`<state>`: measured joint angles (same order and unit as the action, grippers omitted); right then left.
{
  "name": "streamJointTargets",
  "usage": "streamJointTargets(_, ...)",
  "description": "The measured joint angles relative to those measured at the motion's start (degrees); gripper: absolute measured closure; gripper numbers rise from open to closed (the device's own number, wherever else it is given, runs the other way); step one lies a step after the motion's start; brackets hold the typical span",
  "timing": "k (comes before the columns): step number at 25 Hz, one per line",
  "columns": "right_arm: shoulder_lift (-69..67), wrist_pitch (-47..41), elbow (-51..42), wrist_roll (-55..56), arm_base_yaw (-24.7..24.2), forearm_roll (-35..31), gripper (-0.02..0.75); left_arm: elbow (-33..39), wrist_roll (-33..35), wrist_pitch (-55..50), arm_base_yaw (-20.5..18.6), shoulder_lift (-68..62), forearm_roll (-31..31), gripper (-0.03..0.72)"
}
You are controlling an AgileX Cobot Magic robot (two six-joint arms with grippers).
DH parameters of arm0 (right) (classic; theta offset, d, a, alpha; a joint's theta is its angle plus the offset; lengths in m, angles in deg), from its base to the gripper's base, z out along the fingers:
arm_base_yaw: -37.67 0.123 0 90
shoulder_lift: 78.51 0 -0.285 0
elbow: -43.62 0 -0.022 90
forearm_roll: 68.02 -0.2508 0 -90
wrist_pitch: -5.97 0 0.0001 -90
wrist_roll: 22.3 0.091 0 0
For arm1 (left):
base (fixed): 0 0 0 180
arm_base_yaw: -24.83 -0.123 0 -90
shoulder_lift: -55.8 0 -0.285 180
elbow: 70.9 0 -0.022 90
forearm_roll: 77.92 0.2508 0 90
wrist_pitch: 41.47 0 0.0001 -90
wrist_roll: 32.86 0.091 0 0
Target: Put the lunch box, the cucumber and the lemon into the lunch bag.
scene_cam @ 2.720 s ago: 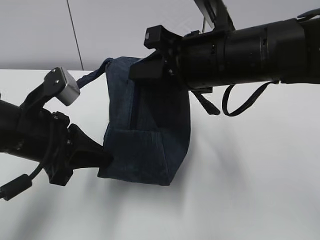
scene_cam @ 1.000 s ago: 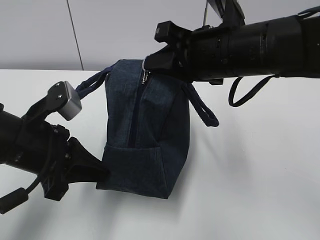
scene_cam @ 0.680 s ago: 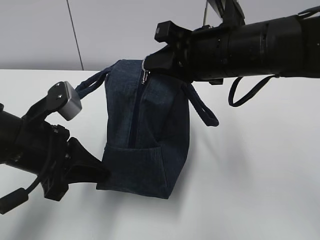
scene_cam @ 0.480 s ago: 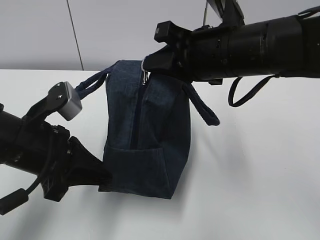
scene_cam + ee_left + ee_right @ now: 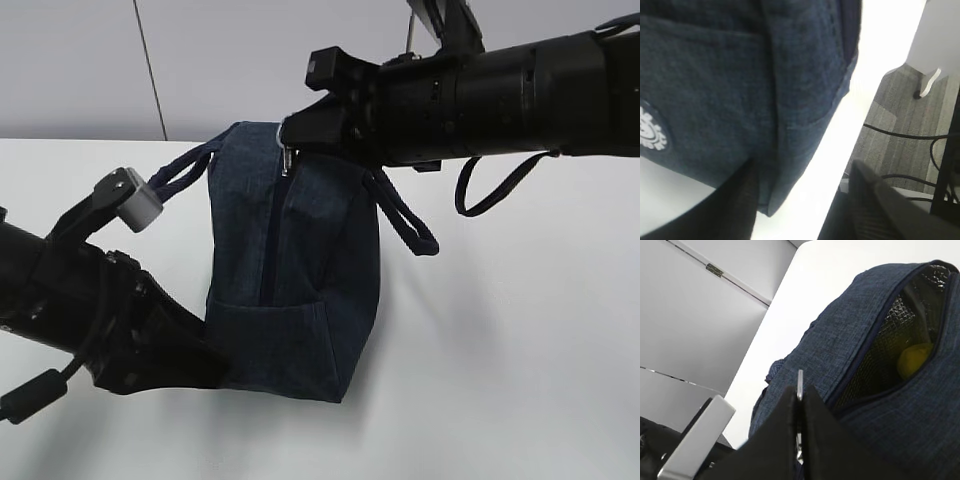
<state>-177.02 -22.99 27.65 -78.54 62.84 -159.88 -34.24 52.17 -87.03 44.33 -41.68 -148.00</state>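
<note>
The left gripper [image 5: 205, 365] sits at the lower left corner of the lunch bag [image 5: 300, 290], jaws parted on either side of that corner edge; whether they pinch the fabric cannot be told. The lunch bag hangs upright above the white bench [image 5: 520, 350], partly unzipped. Inside the lunch bag, the lemon [image 5: 914, 360] shows through the opening. At the lunch bag's top, the right gripper [image 5: 296, 135] has its jaws clamped tight on the zipper pull [image 5: 799, 390].

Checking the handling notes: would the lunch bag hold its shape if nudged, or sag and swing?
The lunch bag is soft fabric with creased walls, so it would probably sag. Hanging from the right gripper, it may swing if pushed. The lemon inside adds some weight.
</note>
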Motion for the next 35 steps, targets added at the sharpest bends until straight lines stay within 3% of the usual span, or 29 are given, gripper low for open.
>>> streamJointTargets(9, 0.0, -0.4, 0.0, -0.1, 0.0, 1.4, 0.738, 0.0, -1.9, 2.1, 0.0, 7.6, -0.8, 0.325)
streamJointTargets(15, 0.0, -1.0, 0.0, -0.1, 0.0, 1.5, 0.738, -0.2, -6.9, 7.8, 0.0, 11.3, -7.5, 0.33)
streamJointTargets(21, 0.0, -1.9, 0.0, -0.1, 0.0, 1.7, 0.738, -1.9, -7.4, 12.5, 0.0, 11.3, -13.2, 0.33)
streamJointTargets(35, -0.2, -2.6, 0.0, -0.1, 0.0, 1.8, 0.738, -6.2, -7.5, 13.5, 0.0, 4.3, -16.0, 0.35)
